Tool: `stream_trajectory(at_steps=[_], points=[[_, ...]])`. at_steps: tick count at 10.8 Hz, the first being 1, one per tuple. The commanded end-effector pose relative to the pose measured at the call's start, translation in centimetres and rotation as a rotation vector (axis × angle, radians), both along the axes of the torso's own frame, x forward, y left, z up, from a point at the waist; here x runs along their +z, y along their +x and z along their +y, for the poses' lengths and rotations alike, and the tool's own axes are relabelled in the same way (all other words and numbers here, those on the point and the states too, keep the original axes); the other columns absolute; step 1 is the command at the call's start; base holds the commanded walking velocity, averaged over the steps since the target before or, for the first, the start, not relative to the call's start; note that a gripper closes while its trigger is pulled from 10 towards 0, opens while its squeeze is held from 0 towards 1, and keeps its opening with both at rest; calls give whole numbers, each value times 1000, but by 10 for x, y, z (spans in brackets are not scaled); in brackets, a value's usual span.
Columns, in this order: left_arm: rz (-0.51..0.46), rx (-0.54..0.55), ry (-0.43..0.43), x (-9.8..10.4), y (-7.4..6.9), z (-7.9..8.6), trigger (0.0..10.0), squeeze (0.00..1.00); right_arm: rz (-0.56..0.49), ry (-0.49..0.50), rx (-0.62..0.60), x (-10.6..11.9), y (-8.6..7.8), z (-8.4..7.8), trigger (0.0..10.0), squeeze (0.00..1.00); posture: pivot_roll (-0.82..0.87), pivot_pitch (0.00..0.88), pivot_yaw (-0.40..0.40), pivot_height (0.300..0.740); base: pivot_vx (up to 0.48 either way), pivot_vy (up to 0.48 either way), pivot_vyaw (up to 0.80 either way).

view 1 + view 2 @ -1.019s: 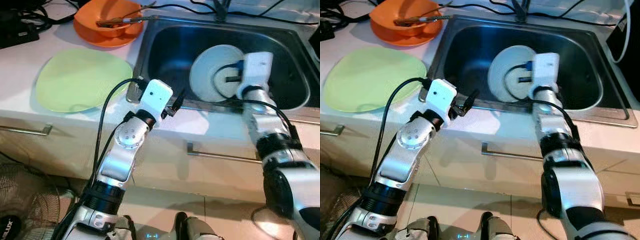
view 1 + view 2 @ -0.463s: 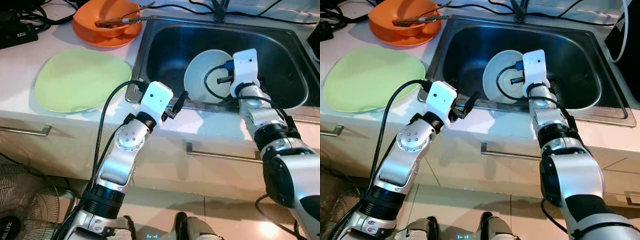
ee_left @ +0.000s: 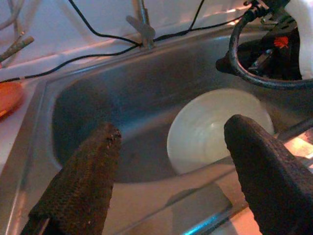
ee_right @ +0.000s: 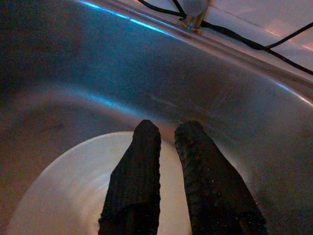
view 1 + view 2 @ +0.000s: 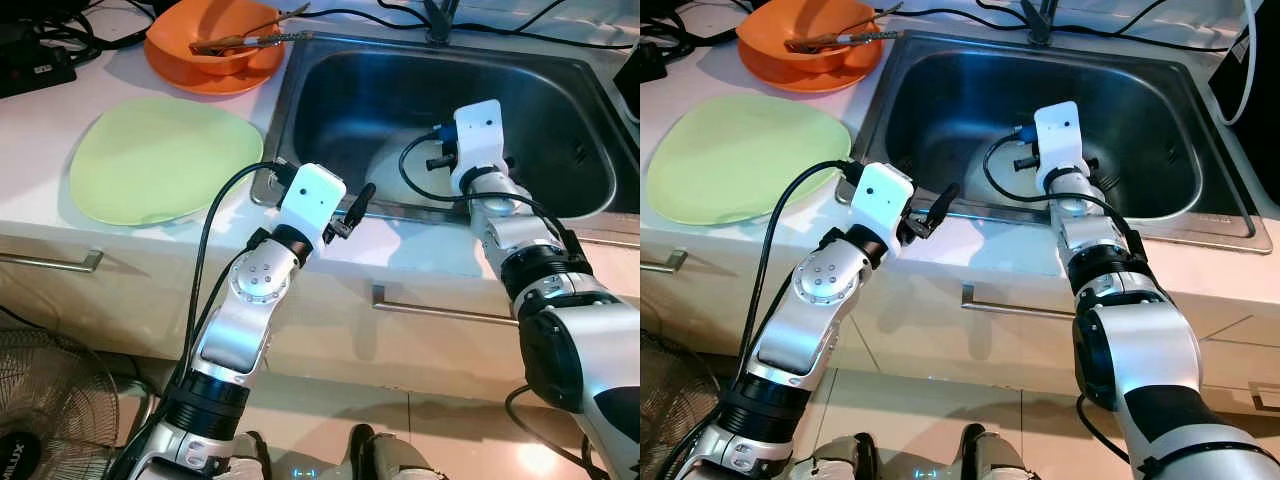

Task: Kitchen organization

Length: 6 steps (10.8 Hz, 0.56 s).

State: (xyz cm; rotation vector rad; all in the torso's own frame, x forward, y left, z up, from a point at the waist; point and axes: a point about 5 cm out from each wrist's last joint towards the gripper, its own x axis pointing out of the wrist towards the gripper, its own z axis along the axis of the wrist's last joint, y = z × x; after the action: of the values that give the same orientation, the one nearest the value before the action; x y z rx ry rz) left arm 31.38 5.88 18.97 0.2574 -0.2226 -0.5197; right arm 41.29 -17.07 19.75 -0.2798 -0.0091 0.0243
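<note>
A white plate point(image 3: 215, 127) lies low in the steel sink point(image 5: 330, 90), close to its front wall. My right gripper point(image 4: 168, 128) reaches down into the sink over that plate point(image 4: 63, 196). Its two black fingers are shut side by side above the plate's face, with nothing seen between them. In the head view the right wrist housing point(image 5: 478, 135) covers those fingers. My left gripper point(image 3: 174, 126) stands open, its fingers wide apart, above the counter's front edge by the sink's near left corner point(image 5: 357, 202), pointing toward the basin.
A pale green plate point(image 5: 165, 160) lies on the white counter left of the sink. Behind it sits an orange bowl point(image 5: 215, 55) with a utensil point(image 5: 245, 40) across it. The faucet point(image 5: 437, 20) and black cables run along the back. A fan point(image 5: 40, 400) stands on the floor at left.
My right gripper swung left and down into the sink with the white plate, which went from upright to low behind the front wall. The left arm stayed still.
</note>
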Motion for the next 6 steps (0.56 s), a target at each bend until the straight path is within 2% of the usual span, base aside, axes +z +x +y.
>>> stream_trajectory(at_steps=[1, 4, 6], points=[[89, 9, 20, -20, -2, 1, 10000, 0, 7, 7, -6, 0, 0, -2, 10000, 0, 118, 189, -54, 740, 0, 0, 0], [91, 14, 16, -20, -3, 1, 10000, 0, -10, 35, -4, -1, -1, -3, 10000, 0, 112, 194, -56, 740, 0, 0, 0], [27, 84, -36, -11, 1, 6, 10000, 0, -230, 109, 84, 25, -5, 8, 10000, 0, 93, 197, -55, 740, 0, 0, 0]])
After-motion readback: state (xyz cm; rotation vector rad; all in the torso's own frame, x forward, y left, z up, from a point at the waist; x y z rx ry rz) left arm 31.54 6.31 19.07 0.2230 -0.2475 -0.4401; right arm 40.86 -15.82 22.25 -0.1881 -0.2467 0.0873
